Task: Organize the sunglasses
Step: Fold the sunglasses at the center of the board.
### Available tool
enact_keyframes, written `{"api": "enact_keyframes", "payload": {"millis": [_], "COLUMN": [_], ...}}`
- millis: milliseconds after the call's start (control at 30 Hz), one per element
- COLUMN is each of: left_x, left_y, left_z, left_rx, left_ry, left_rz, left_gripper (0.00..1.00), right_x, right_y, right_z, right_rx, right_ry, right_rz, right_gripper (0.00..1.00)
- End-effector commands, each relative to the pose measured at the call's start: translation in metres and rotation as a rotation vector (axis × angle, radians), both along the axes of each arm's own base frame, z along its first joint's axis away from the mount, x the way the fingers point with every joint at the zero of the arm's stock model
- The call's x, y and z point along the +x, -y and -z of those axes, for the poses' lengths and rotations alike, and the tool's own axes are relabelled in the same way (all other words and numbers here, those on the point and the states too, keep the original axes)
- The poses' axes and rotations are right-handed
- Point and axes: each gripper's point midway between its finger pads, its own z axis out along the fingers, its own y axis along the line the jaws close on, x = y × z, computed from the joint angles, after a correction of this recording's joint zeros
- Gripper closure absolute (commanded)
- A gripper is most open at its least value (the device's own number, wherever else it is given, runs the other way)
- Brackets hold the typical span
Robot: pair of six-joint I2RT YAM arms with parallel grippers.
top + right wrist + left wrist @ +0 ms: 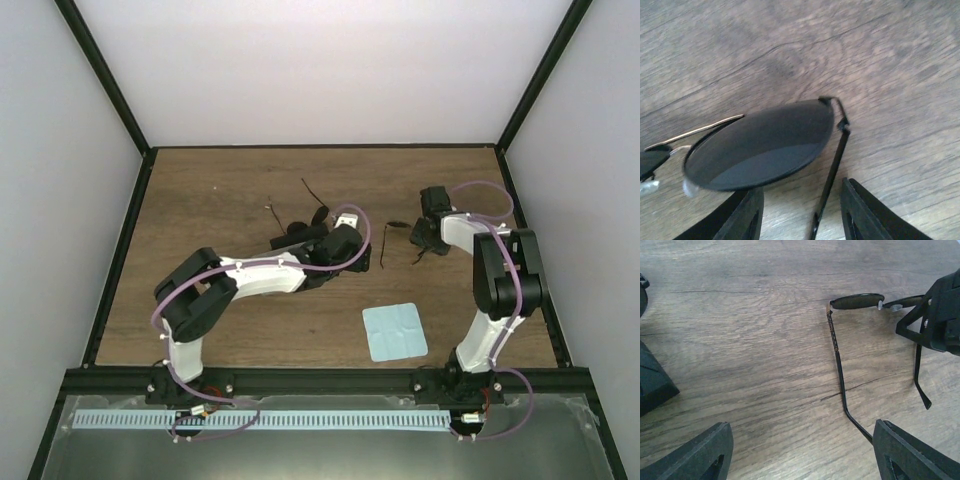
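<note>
Right claw (804, 200) is hanging low over the table (880, 60) with its two fingers standing apart, one on either side of a slender temple of the sunglasses (760, 145). Neither finger is pressing on the wire, so it is gripping nothing. One round dark lens is showing just above the finger on the left of that wrist view, close and slightly blurred. From the left wrist, this pair is lying unfolded on the wood with its lenses at the far side. One long temple is running back toward the left claw (801, 445), its tip ending right beside that claw's finger on the right of the view. The right claw is overlapping the other lens, and whether it is touching the frame there I cannot tell. The left claw is hanging wide open, holding nothing, with bare wood showing between its fingers. From above, the sunglasses are lying right of the table's centre, between the two claws. A second pair of sunglasses (317, 214) is lying just left of the left claw, thin temples pointing toward the back wall. A light blue cloth (394, 332) is lying flat nearer the arm bases, touching neither pair.
</note>
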Motion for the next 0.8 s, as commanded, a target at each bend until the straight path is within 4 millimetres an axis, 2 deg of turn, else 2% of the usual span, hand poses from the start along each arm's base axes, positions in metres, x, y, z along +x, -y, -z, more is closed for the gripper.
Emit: {"api": "enact_keyframes", "payload": {"millis": [0, 67, 200, 400, 767], "left_x": [-0.001, -0.003, -0.004, -0.003, 0.001], "left_y": [-0.004, -0.007, -0.011, -0.013, -0.022], "left_z": [-0.025, -0.029, -0.035, -0.035, -0.023], "left_rx": [-0.05, -0.056, -0.062, -0.055, -0.03], "left_ry": [0.035, 0.04, 0.05, 0.056, 0.043], "left_rz": [0.0, -0.001, -0.005, -0.014, -0.048], "left_gripper": [0.22, 0.22, 0.22, 0.23, 0.23], "right_x": [0.008, 0.01, 0.009, 0.008, -0.004], "right_y": [0.009, 0.01, 0.009, 0.008, -0.009], "right_z": [0.009, 0.015, 0.02, 0.009, -0.046], "right_rx": [0.022, 0.032, 0.037, 0.045, 0.126], "right_ry": [-0.027, -0.04, -0.043, -0.006, 0.151], "right_rz": [0.018, 0.023, 0.023, 0.021, -0.039], "right_gripper": [0.57, 0.62, 0.8, 0.99, 0.99]}}
